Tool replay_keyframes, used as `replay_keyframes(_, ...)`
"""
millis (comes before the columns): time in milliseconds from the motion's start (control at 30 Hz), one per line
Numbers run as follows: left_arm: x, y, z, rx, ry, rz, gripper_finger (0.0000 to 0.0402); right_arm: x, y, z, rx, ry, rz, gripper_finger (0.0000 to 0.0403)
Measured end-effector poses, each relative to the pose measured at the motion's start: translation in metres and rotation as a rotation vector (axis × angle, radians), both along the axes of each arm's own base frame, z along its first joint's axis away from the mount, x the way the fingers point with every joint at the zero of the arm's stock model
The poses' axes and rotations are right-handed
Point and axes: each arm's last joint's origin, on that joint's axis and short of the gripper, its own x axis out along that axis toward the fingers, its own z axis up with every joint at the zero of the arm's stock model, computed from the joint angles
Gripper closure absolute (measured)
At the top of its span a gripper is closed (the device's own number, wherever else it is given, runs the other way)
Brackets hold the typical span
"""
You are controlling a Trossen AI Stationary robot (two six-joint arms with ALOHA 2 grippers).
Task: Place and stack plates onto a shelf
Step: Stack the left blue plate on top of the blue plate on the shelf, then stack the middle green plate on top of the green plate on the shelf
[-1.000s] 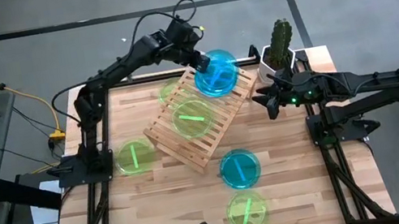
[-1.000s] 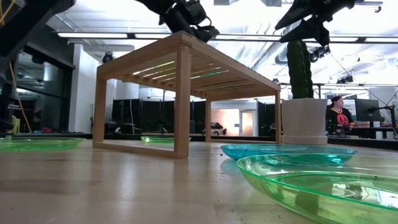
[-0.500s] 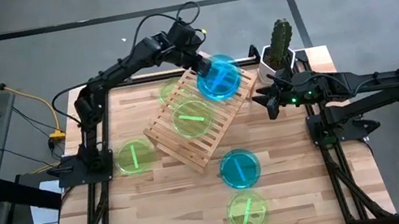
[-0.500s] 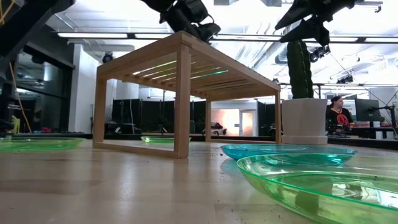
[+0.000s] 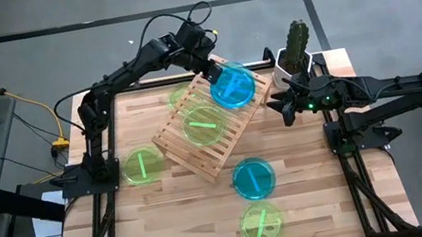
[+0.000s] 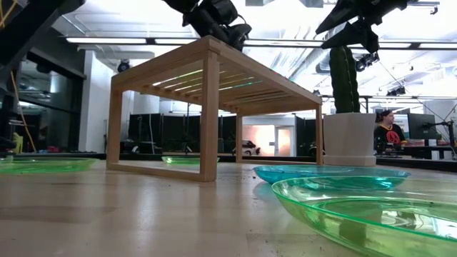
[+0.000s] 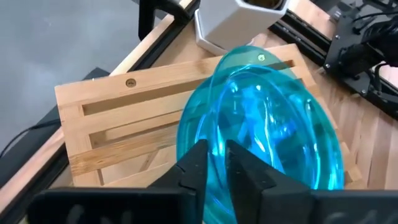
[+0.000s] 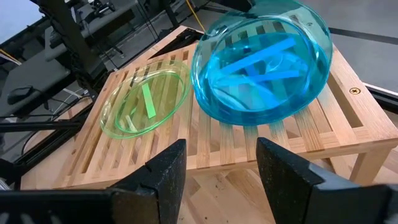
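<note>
My left gripper (image 5: 215, 71) is opening to let go of a teal-blue plate (image 5: 233, 86) tilted over the far right end of the slatted wooden shelf (image 5: 199, 151). A lime-green plate (image 5: 204, 124) lies flat on the shelf's slats. Another green plate (image 5: 179, 97) shows beneath the shelf's far end. A green plate (image 5: 142, 164) lies on the table left of the shelf. A teal plate (image 5: 253, 178) and a green one (image 5: 261, 223) lie near the front. My right gripper (image 8: 221, 168) is open and waits right of the shelf, clear of everything. My left gripper's two fingers are parting around the teal plate's rim (image 7: 214, 134), coming slanting down from the far left side. The plate tilts away below the fingers over the shelf's slats. I cannot tell whether its lower edge (image 8: 249, 121) touches the slats.
A cactus in a white pot (image 5: 294, 53) stands at the table's far right corner, close behind the shelf and my right gripper (image 5: 281, 109). The black frame (image 5: 100, 168) runs along both table sides. Bare planks (image 5: 168, 222) lie toward the near left.
My left gripper has carried the teal plate a little to the right and down toward the shelf's far right end, keeping it tilted, and has begun to open on its rim.
</note>
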Motion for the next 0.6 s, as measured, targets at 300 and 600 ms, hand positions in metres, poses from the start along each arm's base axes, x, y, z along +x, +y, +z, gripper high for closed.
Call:
replay_keyframes(300, -0.012, -0.007, 0.023, 0.042, -0.048, -0.013, 0.0275, 0.000, 0.000, 0.000, 0.000, -0.003, 0.000, 0.0226)
replay_keyframes(600, -0.044, -0.040, 0.084, 0.015, -0.241, -0.098, 0.0242, 0.004, 0.000, 0.009, -0.051, -0.084, 0.022, 0.0226)
